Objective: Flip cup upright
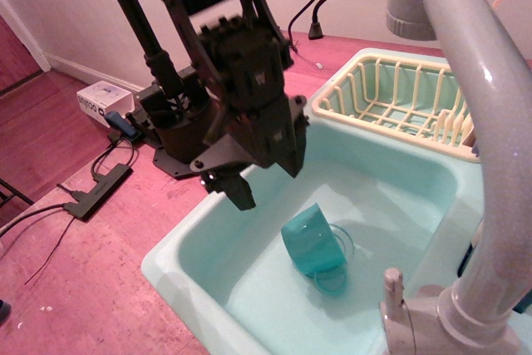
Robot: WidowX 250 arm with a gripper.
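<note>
The teal-blue cup (311,241) lies tipped on its side in the pale aqua sink basin (249,288), its handle low on the right, next to the clear drain ring (347,243). My black gripper (270,179) hangs over the basin's left part, up and to the left of the cup and apart from it. It is open, with one fingertip (243,195) low on the left and the other (294,155) higher on the right. It holds nothing.
A cream dish rack (399,101) sits on the sink's far right. A grey faucet (482,139) arches across the right foreground, with a tap knob (394,288) below. The arm's black base (179,135), cables and a white box (104,99) are on the pink tabletop at left.
</note>
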